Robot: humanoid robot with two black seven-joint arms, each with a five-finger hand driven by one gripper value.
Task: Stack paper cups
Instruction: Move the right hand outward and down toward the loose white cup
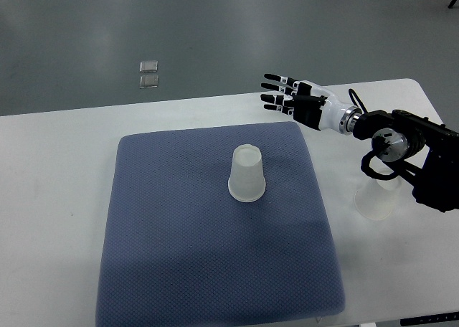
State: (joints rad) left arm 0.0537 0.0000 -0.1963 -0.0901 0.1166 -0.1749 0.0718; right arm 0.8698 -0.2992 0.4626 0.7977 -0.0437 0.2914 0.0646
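1. The right hand [290,97] hovers over the desk [57,162] beyond the blue mat's [179,248] far right corner, fingers [274,87] spread wide, holding nothing.
2. One upturned paper cup [247,173] stands mid-mat, nearer the camera and leftward of them.
3. A second cup [374,199] sits beneath the forearm.

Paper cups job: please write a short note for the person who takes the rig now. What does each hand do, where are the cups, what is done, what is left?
Right hand: open, fingers spread, holds nothing, raised above the far edge of the blue mat.
Left hand: not in view.
One paper cup stands upside down on the mat, near its middle.
A second cup stands upside down on the white table, right of the mat, partly hidden under the right arm.
Done: no cup is stacked yet.
Left: grasp one cup and put it over the other.
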